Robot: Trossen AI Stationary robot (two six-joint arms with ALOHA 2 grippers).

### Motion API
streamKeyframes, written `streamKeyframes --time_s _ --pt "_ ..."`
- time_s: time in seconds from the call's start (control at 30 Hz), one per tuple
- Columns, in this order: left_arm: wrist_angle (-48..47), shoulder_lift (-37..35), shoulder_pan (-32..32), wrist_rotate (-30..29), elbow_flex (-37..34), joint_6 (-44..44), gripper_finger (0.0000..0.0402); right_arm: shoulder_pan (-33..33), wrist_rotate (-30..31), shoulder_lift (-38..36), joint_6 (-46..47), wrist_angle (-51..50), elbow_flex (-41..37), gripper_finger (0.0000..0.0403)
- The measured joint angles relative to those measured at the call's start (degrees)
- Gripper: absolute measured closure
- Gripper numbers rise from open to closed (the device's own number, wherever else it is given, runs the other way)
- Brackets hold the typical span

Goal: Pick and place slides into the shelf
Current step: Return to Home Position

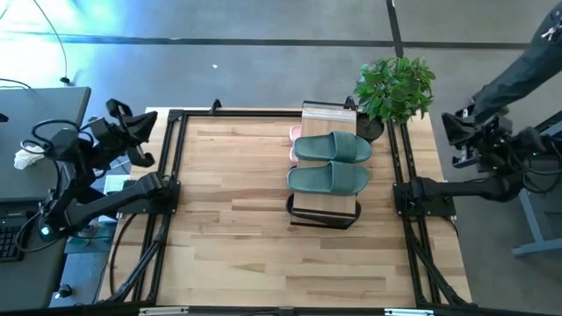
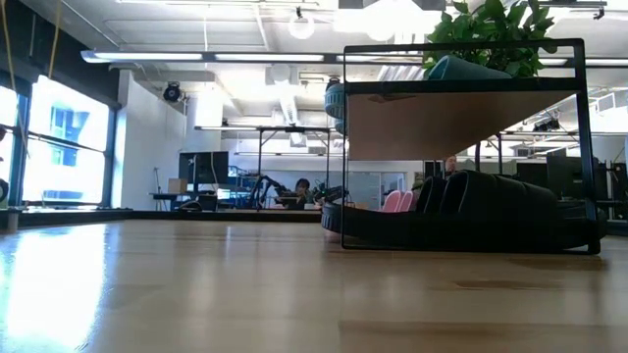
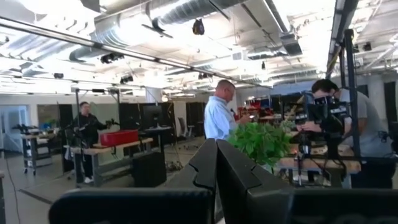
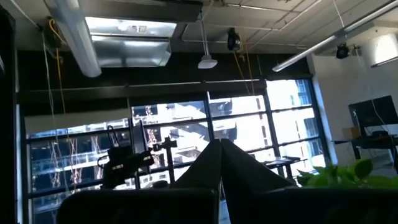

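The shelf (image 1: 325,162) stands right of the table's middle, toward the far side. Two sage green slides (image 1: 331,147) lie side by side on its top board, straps up. A pale pink slide (image 1: 294,133) peeks out at the shelf's far left corner. In the low view the black slides (image 2: 491,211) sit on the lower board with pink slides (image 2: 396,202) behind them. My left gripper (image 3: 216,162) is shut, raised off the table's left edge. My right gripper (image 4: 220,163) is shut, raised off the right edge. Neither is near the shelf.
A potted green plant (image 1: 395,88) stands at the far right corner, close beside the shelf. Black frame rails (image 1: 171,175) run along the table's left and right sides. Bare wood stretches across the left and near parts. People stand in the room beyond.
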Motion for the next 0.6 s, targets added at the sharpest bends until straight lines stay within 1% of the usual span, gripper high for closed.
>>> streamKeyframes --time_s 0.23,0.6 --pt "-0.20 -4.09 0.00 -0.75 -3.22 -0.30 0.0402 -2.97 -0.47 -2.29 3.42 -1.68 -1.20 0.0403" --pt "-0.73 -9.80 -0.02 -1.46 -6.77 -1.26 0.0401 -7.67 -6.86 -2.14 8.84 -3.33 -1.38 0.0403"
